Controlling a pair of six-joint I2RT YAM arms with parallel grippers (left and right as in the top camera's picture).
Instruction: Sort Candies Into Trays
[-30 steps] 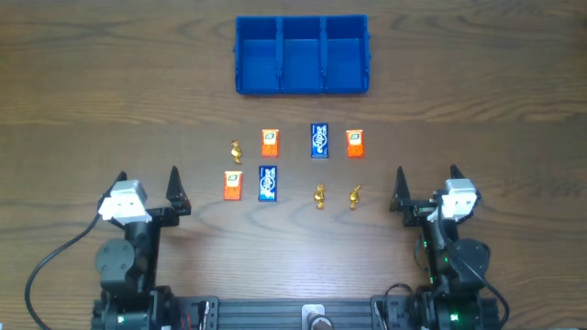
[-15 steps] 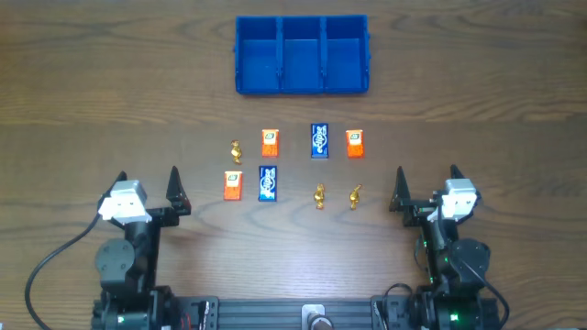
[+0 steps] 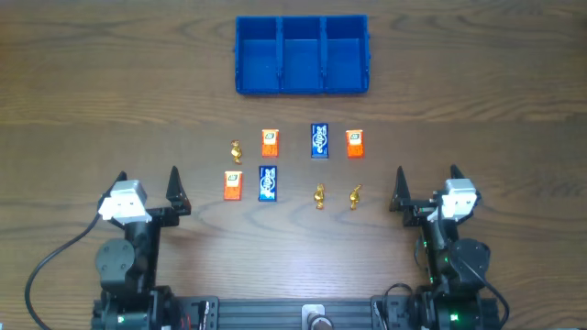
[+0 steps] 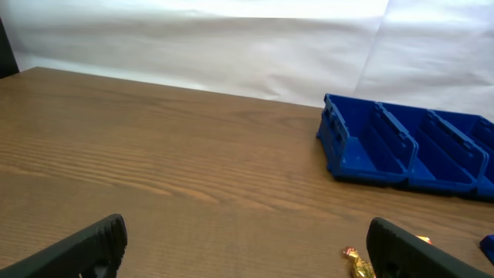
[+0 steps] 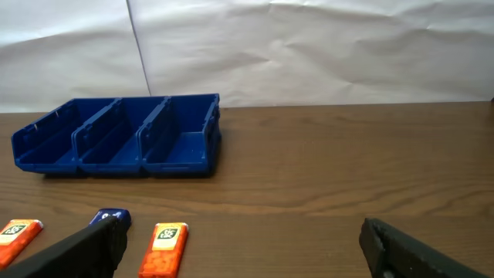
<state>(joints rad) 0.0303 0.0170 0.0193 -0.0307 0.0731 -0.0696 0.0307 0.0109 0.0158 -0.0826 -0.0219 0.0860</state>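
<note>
A blue tray (image 3: 302, 55) with three compartments stands at the back centre, with nothing in it. In front of it lie loose candies: orange packs (image 3: 270, 142) (image 3: 355, 143) (image 3: 233, 185), blue packs (image 3: 319, 140) (image 3: 268, 183) and gold-wrapped sweets (image 3: 236, 150) (image 3: 319, 195) (image 3: 354, 195). My left gripper (image 3: 148, 188) rests open at the front left, short of the candies. At the front right my right gripper (image 3: 426, 186) is open too. The left wrist view has the tray (image 4: 401, 150) and one gold sweet (image 4: 357, 262). In the right wrist view I see the tray (image 5: 116, 137), an orange pack (image 5: 164, 249) and a blue pack (image 5: 113, 218).
Bare wooden tabletop (image 3: 110, 82) surrounds the candies on both sides and between them and the tray. A white backdrop (image 5: 309, 46) rises behind the table's far edge.
</note>
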